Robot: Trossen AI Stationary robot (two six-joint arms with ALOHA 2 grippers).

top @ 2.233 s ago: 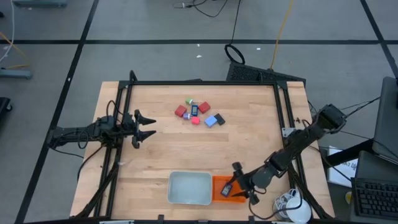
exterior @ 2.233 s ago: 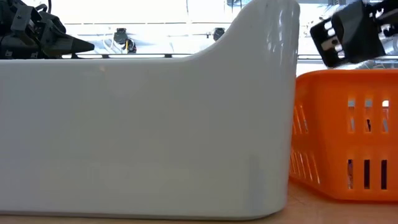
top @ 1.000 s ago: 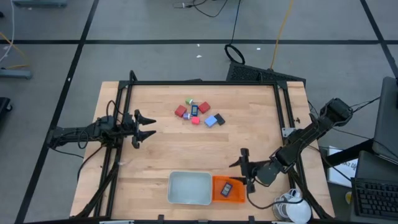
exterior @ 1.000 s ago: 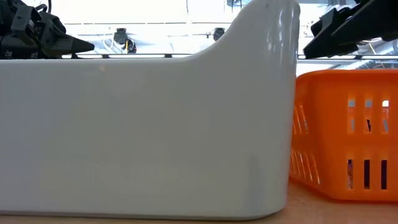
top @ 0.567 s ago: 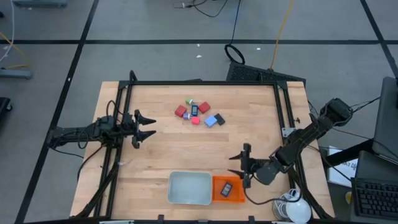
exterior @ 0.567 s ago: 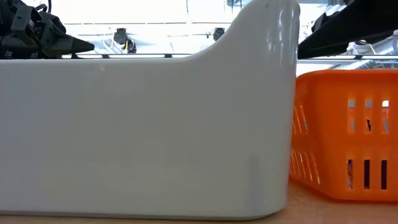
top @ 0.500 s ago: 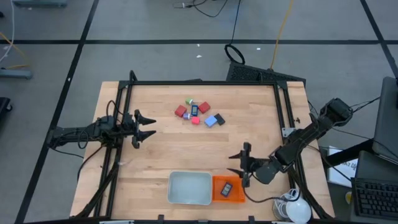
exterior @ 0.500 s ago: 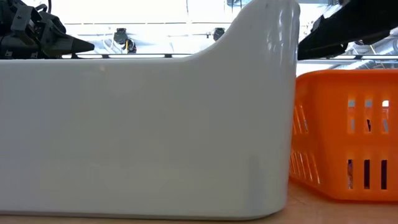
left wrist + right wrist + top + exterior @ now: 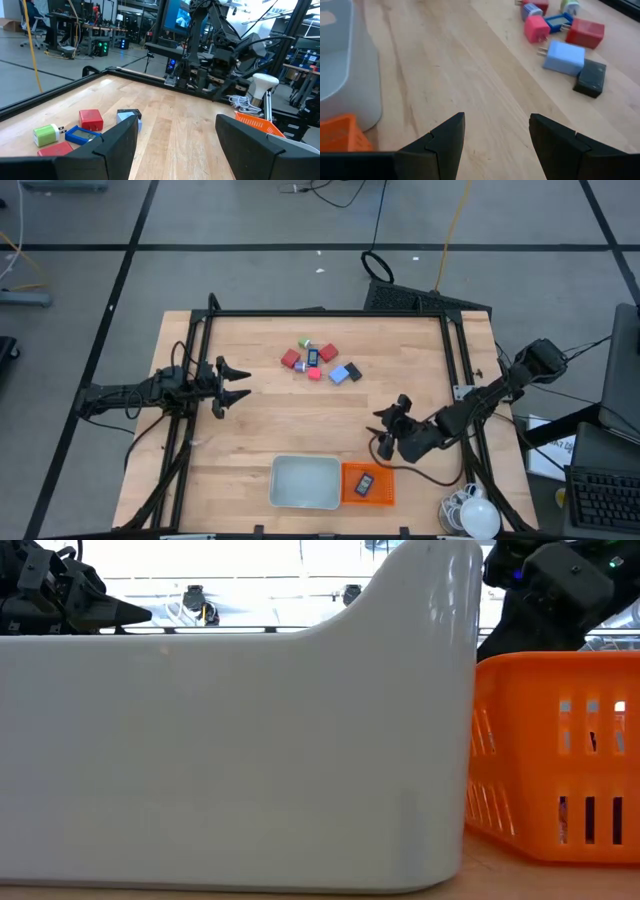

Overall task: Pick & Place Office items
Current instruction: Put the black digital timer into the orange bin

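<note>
Hovering open above bare table, right gripper (image 9: pixel 385 432) empty.

Right gripper (image 9: pixel 383 432) was down over the orange basket (image 9: pixel 383 495) 2.2 s ago with a black flat piece (image 9: pixel 366 485) between its fingers. That piece now lies in the basket. The gripper's fingers are spread with nothing between them; it has pulled out of the basket and moved up the table toward the middle, now just above the basket's far edge, pointing left across bare table.
</note>
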